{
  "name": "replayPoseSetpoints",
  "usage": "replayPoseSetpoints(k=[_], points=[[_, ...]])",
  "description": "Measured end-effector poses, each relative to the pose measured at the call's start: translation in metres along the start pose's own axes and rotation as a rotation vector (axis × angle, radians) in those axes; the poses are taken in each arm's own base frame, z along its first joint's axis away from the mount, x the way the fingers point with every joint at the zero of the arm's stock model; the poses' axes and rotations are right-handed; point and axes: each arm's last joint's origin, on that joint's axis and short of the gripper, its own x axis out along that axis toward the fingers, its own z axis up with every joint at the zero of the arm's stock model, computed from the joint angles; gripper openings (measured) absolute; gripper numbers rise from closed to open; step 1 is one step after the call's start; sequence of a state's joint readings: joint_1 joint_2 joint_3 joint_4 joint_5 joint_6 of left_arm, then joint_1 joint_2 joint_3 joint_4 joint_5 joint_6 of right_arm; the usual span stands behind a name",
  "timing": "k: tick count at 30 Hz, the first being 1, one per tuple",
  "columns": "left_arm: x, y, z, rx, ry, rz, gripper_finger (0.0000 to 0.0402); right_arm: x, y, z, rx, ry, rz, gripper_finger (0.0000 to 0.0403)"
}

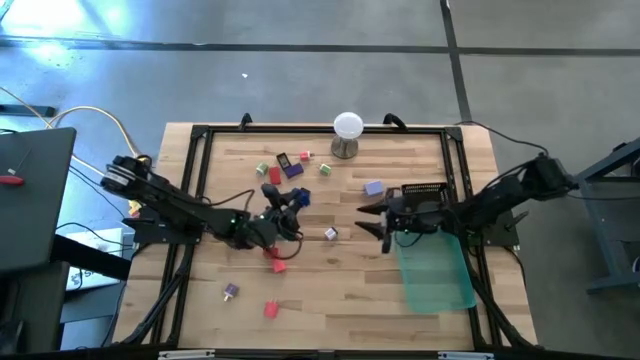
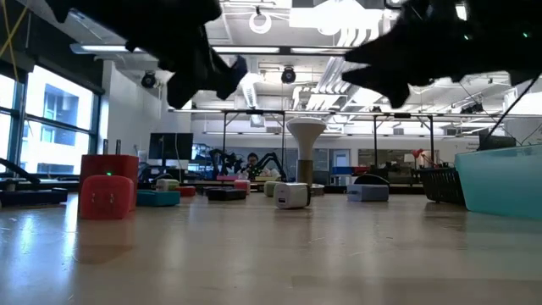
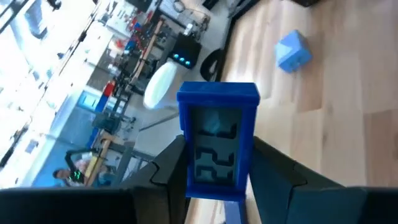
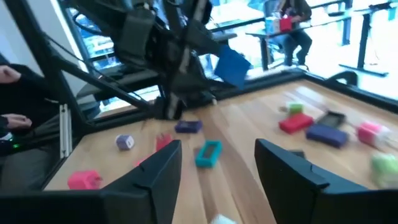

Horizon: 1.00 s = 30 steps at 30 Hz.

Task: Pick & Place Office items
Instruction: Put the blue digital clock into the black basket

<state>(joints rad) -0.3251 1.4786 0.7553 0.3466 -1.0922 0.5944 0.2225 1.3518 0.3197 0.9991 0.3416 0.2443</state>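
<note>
My left gripper [image 1: 288, 206] hangs above the table's middle, shut on a small blue clock-like office item [image 3: 217, 140] with a digit display. My right gripper [image 1: 368, 220] stands open over the table to the right of it, with nothing between its fingers [image 4: 155, 171]. Other office items lie on the wood: a red one [image 1: 275, 176], a dark purple one [image 1: 293, 170], a pink one [image 1: 306, 154], a lavender block [image 1: 373, 187], a white cube [image 1: 330, 233], a teal clip [image 4: 208, 154] and several more toward the near left. My left gripper pinches the blue item by its two long side edges [image 3: 190, 171], one finger [image 3: 165, 171] on each side. The fingers run along the item, slanting from the table's left, close to level. Its display end sticks out past the fingertips. It is lifted clear of the table.
A translucent green tray [image 1: 437, 272] lies at the near right, below my right arm. A white ball on a metal stand [image 1: 347, 128] stands at the far edge's middle. A black frame [image 1: 197, 150] runs round the table. People sit in the room beyond.
</note>
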Motion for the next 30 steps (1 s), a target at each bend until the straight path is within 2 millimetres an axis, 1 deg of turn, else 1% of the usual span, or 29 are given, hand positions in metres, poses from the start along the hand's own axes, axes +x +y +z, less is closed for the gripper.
replayPoseSetpoints(k=[5, 7, 11, 14, 19, 22, 27, 30], points=[[0.011, -0.024, 0.015, 0.162, 0.058, 0.049, 0.0127, 0.023, 0.015, 0.008, -0.003, -0.018, 0.009, 0.0188], [0.014, -0.035, 0.023, 0.180, 0.078, 0.074, 0.0127, 0.030, 0.017, 0.010, -0.001, -0.024, -0.009, 0.0188], [0.019, -0.057, 0.036, 0.190, 0.075, 0.073, 0.0127, 0.039, 0.017, 0.003, 0.000, -0.006, -0.061, 0.0187], [0.021, -0.068, 0.041, 0.198, 0.070, 0.072, 0.0127, 0.044, 0.017, -0.002, 0.000, 0.002, -0.106, 0.0187], [0.023, -0.065, 0.048, 0.155, 0.071, 0.098, 0.0127, 0.048, 0.019, -0.006, -0.051, 0.008, -0.159, 0.0187], [0.023, -0.062, 0.050, 0.161, 0.088, 0.138, 0.0127, 0.049, 0.024, -0.004, -0.065, -0.003, -0.148, 0.0187], [0.025, -0.060, 0.050, 0.153, 0.093, 0.148, 0.0127, 0.051, 0.031, 0.001, -0.077, -0.018, -0.128, 0.0187], [0.026, -0.060, 0.052, 0.145, 0.077, 0.136, 0.0127, 0.055, 0.032, 0.002, -0.097, 0.003, -0.161, 0.0187]])
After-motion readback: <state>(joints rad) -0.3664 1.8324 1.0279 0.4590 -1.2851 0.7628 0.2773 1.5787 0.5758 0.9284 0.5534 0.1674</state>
